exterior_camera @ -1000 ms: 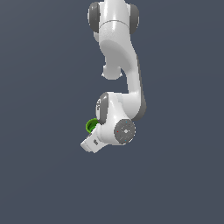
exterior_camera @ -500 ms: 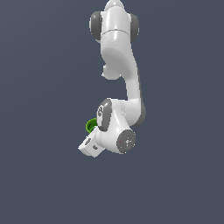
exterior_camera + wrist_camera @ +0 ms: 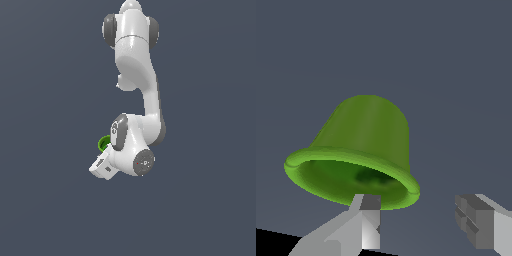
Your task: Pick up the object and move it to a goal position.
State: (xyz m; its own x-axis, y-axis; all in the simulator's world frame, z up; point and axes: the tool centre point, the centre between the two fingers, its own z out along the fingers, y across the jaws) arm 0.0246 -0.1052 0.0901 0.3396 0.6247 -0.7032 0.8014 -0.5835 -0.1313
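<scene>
The object [image 3: 363, 145] is a bright green cup with a flared rim and a darker green hollow that faces the wrist camera. My gripper [image 3: 418, 209] is open. One grey finger [image 3: 370, 220] sits just in front of the cup's rim, and the other finger [image 3: 476, 222] stands well off to the side, clear of it. Nothing is between the fingers. In the exterior view only a sliver of the object [image 3: 103, 144] shows behind the white wrist, just above the gripper [image 3: 101, 167], whose fingers are hidden there.
The white arm [image 3: 135, 75] hangs down from the top of the exterior view, with its round wrist joint [image 3: 142, 161] lowest. All around it is a plain dark grey-blue ground [image 3: 45, 200].
The arm's upper links have shifted a little down in the exterior view and the wrist joint has sunk slightly. The green cup has stayed in place.
</scene>
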